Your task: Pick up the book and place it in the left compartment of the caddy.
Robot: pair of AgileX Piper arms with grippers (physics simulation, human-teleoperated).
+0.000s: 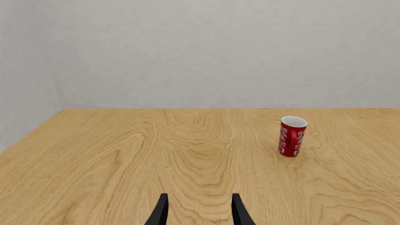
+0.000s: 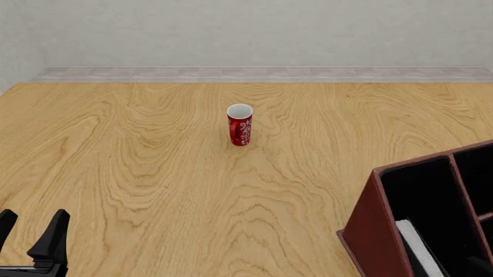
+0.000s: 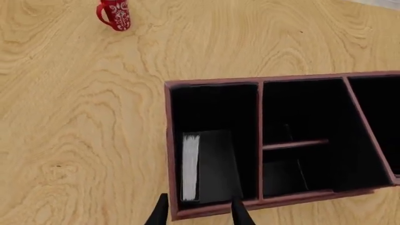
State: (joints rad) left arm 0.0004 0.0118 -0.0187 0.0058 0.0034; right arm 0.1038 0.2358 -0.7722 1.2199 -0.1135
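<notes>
Where white-edged, the black book (image 3: pixel 209 164) inside caddy (image 3: pixel 212 84).

table (image 2: pixel 154 190): light wood with bold, swirling grain, smooth, a soft satin look
red cup (image 2: pixel 240 125): glazed like ceramic, smooth, red with a white scroll pattern, white inside
caddy (image 3: pixel 168 154): dark reddish-brown walls and thin dividers, smooth and matt, leather-like; lining flat black with no shine
book (image 3: pixel 209 164): black cover, plain and matt; page edge white, paper-like
left gripper (image 1: pixel 198 211): fingers black, matt, plastic-looking
right gripper (image 3: pixel 198 211): fingers the same matt black
back wall (image 2: pixel 246 29): pale grey, finely rough like plaster, matt
</notes>
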